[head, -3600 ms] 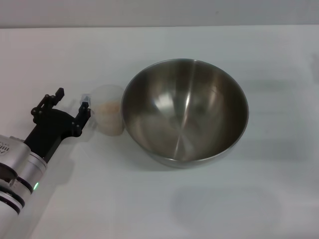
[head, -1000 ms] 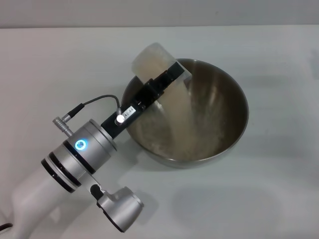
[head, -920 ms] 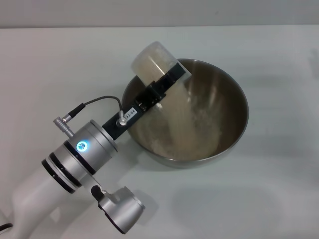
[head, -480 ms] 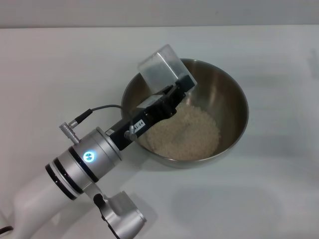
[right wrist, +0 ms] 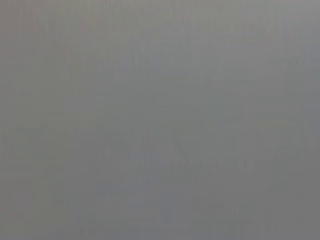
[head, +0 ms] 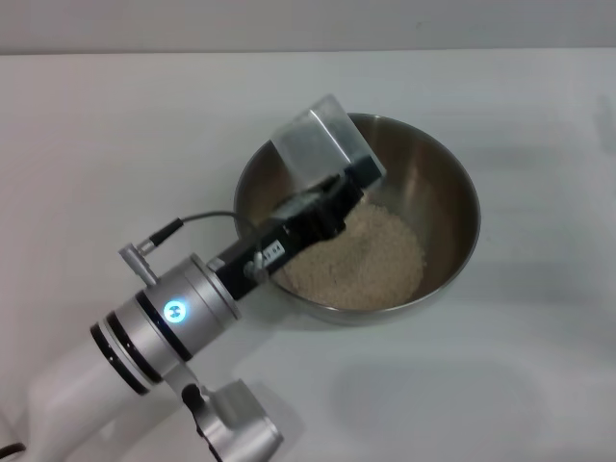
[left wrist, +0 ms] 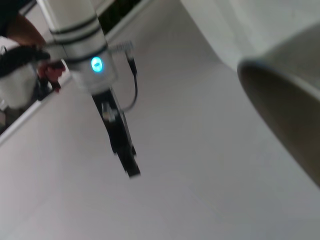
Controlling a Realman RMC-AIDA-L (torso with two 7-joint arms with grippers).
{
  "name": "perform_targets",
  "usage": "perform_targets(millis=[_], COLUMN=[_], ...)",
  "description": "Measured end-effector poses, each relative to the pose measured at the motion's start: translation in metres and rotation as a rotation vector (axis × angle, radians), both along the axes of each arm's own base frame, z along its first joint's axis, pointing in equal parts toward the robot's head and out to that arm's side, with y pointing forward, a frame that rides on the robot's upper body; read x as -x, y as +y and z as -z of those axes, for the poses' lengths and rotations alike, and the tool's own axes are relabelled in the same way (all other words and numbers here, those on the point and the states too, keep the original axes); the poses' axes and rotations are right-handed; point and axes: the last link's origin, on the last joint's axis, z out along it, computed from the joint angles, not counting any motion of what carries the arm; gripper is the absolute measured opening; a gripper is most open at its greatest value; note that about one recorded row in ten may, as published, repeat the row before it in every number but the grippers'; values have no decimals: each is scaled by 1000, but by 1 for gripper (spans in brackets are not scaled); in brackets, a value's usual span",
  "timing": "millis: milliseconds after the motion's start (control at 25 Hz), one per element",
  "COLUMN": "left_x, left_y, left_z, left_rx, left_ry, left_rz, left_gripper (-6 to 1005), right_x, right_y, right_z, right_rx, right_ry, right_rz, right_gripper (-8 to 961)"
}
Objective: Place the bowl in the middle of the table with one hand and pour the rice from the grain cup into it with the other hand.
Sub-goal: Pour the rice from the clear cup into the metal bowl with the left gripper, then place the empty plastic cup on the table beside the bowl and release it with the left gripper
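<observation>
Heaping rice (head: 358,255) inside bowl (head: 450,183)

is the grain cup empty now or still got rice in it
Empty, as far as the head view shows: the grain cup is tipped over the bowl in the left gripper, looks clear inside, and the rice is heaped in the bowl.

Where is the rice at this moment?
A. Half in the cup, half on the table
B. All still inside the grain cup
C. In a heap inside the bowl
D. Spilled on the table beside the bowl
C. The rice lies in a heap inside the bowl, while the tilted grain cup held by the left gripper over the bowl's rim looks empty.
</observation>
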Motion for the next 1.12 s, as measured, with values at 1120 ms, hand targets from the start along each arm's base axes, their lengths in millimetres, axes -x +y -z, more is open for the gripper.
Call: perform_targets(millis=[1120], left_x=[47], left_y=[59], left_z=[-53], left_rx=[543], left_ry=[-1314], left_rz=[-845], left_gripper=[61], right_x=[1], right_y=[1], right_z=[0], right_rx=[0], right_ry=[2], right_rz=[-2], right_gripper=[574])
